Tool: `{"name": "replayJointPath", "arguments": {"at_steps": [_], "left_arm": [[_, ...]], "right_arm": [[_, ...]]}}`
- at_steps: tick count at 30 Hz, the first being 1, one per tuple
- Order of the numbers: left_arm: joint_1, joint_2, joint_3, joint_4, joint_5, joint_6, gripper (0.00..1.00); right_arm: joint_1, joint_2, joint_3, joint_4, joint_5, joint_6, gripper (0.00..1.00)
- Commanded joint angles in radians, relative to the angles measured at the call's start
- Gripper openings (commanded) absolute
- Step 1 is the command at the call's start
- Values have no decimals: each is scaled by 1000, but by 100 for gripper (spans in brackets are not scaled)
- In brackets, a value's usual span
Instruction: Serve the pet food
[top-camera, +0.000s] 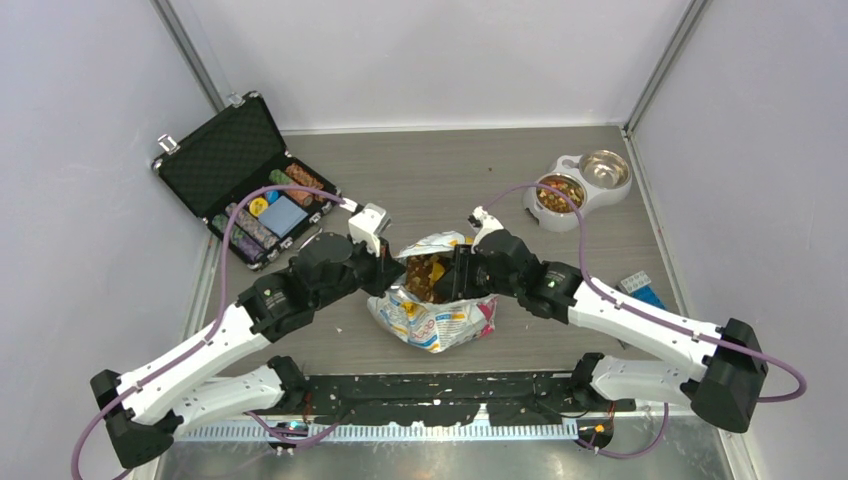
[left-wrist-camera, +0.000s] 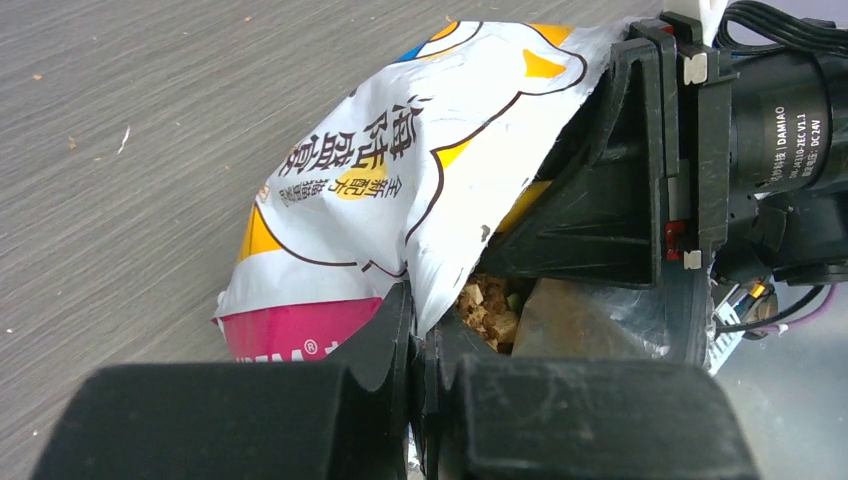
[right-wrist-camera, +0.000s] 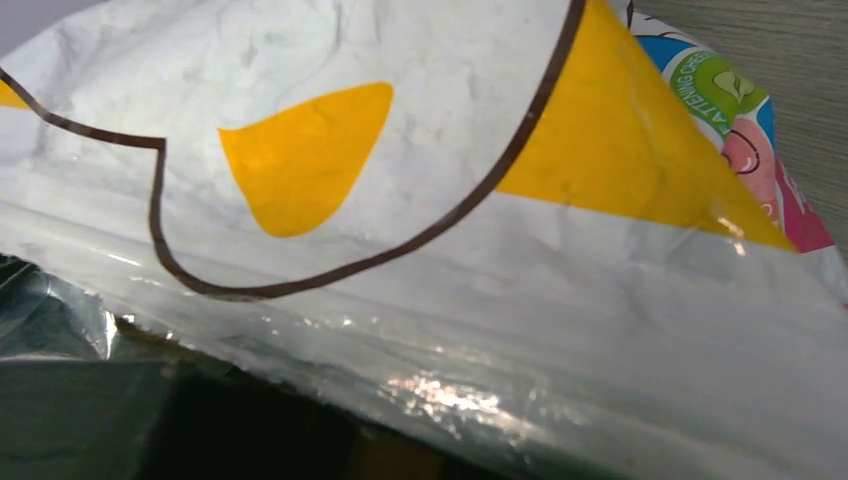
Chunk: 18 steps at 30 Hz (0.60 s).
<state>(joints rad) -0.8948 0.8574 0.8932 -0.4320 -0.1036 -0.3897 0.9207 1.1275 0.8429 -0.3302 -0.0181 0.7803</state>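
Foil bag (top-camera: 440, 320), white with yellow and pink print, standing upright on the table (top-camera: 450, 170), mouth open and facing up.

Contents: kibble (top-camera: 425, 275), brown and tan, heaped inside the bag's mouth. The left wrist view shows a little of it just behind the bag's torn rim.

Left gripper (top-camera: 390, 278): at the bag's left rim, jaws pressed together with the foil edge pinched between them.

Right gripper (top-camera: 464, 272): inside the bag's mouth, at a yellow scoop, opposite the left one. Its own view is filled with foil at close range. I cannot tell whether the fingers have hold of the scoop or how far apart they stand.

Bowl (top-camera: 575, 215): double, beyond the bag and to its right, well apart from it. The cup nearer the bag already has kibble in it; the farther steel cup looks bare.

Case (top-camera: 215, 150): black, lid up, striped chips inside, beyond the bag to its left. It plays no part in the task.

Step in hand, as judged: scooping kibble with the right gripper while the left holds the bag open.

Next move calls for filling the scoop with kibble. Then the scoop must be lifted out, carried toward the bowl and tipped gently. The foil looks slick and limp, so kibble could spill over a sagging edge.
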Motion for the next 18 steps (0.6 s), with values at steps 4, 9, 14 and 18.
{"name": "replayJointPath", "arguments": {"at_steps": [4, 9, 14, 18], "left_arm": [[7, -39, 11, 67, -38, -8, 0], [7, -55, 4, 66, -46, -6, 0], [7, -51, 6, 64, -45, -5, 0], [5, -45, 10, 65, -36, -5, 0]], "right_arm": [[-6, -150, -19, 255, -94, 166, 5], [-11, -231, -23, 197, -14, 182, 5], [-12, -321, -25, 143, 76, 196, 5], [-12, -338, 15, 82, 106, 183, 5]]}}
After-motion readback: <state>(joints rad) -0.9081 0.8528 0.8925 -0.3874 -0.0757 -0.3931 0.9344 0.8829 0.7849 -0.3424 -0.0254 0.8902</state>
